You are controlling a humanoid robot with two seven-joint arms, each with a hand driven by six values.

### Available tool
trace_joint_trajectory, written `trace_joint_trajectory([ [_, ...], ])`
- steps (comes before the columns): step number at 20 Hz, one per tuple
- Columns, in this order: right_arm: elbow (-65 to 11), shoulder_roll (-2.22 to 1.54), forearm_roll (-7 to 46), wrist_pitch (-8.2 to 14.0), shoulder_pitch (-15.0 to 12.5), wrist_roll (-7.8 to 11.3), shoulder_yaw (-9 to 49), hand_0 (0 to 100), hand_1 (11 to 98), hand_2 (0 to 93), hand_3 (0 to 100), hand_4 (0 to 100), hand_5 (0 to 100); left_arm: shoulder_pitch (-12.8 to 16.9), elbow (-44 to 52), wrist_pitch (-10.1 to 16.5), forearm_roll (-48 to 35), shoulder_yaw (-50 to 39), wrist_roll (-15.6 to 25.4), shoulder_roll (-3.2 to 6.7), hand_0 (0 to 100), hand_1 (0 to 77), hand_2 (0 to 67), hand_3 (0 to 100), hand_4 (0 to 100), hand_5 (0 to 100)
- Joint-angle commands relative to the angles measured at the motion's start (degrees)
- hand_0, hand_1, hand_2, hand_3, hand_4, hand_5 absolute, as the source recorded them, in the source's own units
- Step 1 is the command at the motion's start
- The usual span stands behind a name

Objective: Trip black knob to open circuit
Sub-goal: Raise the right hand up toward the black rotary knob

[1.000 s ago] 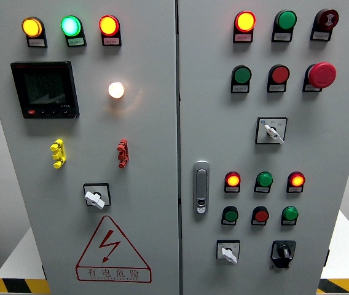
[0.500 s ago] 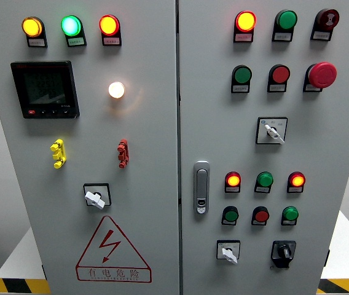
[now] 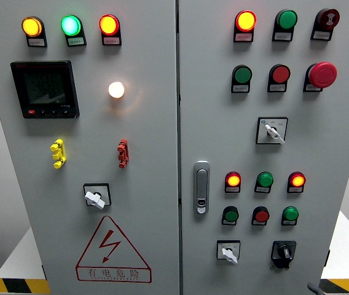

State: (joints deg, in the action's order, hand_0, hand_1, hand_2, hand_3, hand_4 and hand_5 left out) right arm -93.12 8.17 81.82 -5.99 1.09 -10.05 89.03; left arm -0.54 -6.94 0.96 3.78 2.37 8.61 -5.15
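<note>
- A grey cabinet (image 3: 144, 203) with two doors fills the view.
- A door handle (image 3: 201, 187) sits left of the lower switches.
- The black knob (image 3: 283, 252) is low on the right door, up-left of a dark sliver (image 3: 313, 287) at the bottom edge.
- That sliver may be the right hand; whether it is open I cannot tell.

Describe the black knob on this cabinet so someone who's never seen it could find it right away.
Go to the right door of the grey cabinet and follow it down to the bottom row of controls, below the small green push button. The black knob is at the right end of that row. Its neighbour to the left is a white-handled switch; this knob alone is all black.
</note>
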Motion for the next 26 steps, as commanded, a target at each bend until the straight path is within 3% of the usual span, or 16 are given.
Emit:
trace_joint_trajectory([
  [1,0.57,0.0,-0.08,0.02,1.63,-0.15,0.0,83,50.0,1.4,88,95,100,0.02,0.0,0.0,0.0,0.0,0.0,0.05,0,3.0,12.9,21,7,2],
  [8,2.85,0.09,-0.6,0.1,5.58,-1.03,-0.79,85,51.2,1.0,90,97,100,-0.07,0.0,0.0,0.0,0.0,0.0,0.05,0,3.0,12.9,21,7,2],
  [17,6.1,0.0,-0.69,0.1,8.75,-1.47,-0.79,86,52.0,0.8,90,97,100,-0.07,0.0,0.0,0.0,0.0,0.0,0.05,0,2.9,12.9,21,7,2],
  [26,6.28,0.0,-0.87,0.1,8.84,-1.56,-1.84,87,52.2,1.0,91,98,100,-0.07,0.0,0.0,0.0,0.0,0.0,0.05,0,2.9,12.9,21,7,2],
])
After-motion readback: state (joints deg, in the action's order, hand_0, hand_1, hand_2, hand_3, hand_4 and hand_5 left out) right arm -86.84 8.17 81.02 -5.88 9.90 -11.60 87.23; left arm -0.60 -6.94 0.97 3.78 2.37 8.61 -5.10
